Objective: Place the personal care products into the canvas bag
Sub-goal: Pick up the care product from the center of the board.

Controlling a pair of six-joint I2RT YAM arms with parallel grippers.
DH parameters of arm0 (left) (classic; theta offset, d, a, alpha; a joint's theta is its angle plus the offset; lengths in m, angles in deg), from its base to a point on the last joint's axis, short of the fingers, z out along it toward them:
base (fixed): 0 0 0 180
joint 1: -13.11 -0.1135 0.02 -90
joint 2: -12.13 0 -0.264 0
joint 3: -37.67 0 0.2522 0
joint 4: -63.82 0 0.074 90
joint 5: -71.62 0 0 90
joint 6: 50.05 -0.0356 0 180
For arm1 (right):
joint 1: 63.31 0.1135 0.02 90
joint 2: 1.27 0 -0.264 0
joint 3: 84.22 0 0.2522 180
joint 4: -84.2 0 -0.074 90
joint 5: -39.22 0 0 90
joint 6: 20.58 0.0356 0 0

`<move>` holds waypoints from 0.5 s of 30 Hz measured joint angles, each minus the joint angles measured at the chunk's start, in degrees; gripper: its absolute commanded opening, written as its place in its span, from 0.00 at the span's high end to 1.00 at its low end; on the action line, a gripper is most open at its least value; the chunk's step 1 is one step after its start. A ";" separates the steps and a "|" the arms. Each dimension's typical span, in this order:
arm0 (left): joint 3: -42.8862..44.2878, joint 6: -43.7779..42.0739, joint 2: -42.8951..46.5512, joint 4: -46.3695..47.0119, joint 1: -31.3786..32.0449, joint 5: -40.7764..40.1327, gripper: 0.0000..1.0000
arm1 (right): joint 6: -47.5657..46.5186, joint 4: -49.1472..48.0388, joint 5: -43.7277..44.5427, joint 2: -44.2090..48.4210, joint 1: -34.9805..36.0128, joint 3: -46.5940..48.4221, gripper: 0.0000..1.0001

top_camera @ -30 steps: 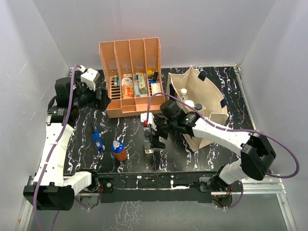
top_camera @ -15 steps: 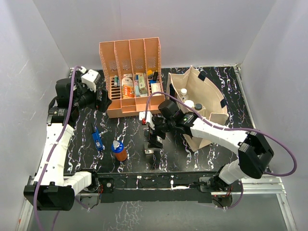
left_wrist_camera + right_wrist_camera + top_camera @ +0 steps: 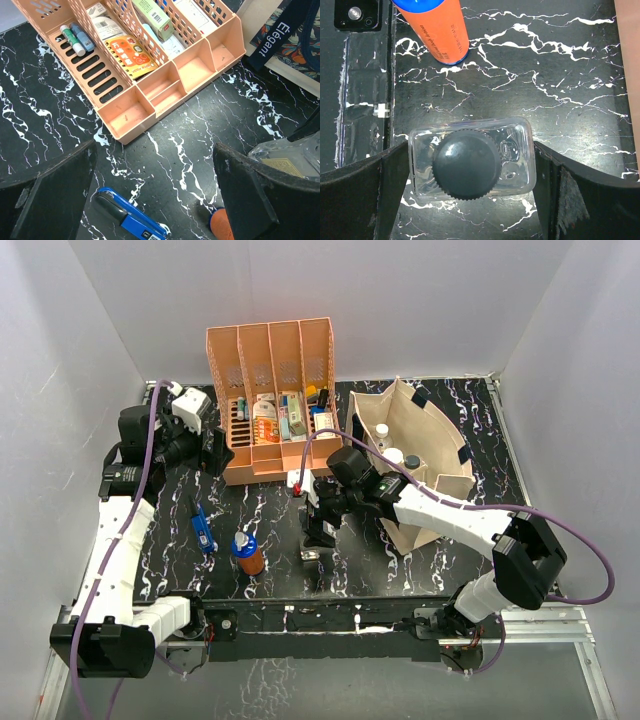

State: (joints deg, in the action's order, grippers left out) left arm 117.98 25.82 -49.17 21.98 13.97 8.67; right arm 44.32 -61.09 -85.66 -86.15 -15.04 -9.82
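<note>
White walls enclosed a black, white-veined bench (image 3: 150,490). The left tool (image 3: 155,200) hung above the bench with its fingers spread wide apart and nothing between them. Ahead of it stood the orange file rack (image 3: 125,117), its slots holding pens and flat packs. The small blue stapler (image 3: 131,221) lay flat on the bench below the gap between its fingers. The orange-brown blue-capped bottle (image 3: 247,553) stood upright just beyond the left tool's right finger.

The right tool (image 3: 470,170) pointed down at a slant with its fingers apart. It straddled the clear square dark-capped bottle (image 3: 470,165), which stood upright on the bench with one finger close beside each of its short walls. Contact between fingers and bottle could not be determined from the views. The orange-brown bottle stood near this tool, on its left.

The canvas bag (image 3: 440,425) stood open-mouthed to the right of the right tool. Three bottles were already visible inside the bag.
</note>
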 measured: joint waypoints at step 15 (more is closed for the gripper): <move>-0.70 0.02 0.02 1.07 -0.24 0.46 0.03 | -1.14 0.61 0.39 0.17 0.00 0.20 0.60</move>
State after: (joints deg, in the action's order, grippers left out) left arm 117.28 25.85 -49.15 23.05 13.73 9.13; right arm 43.19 -60.47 -85.26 -85.98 -15.04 -9.62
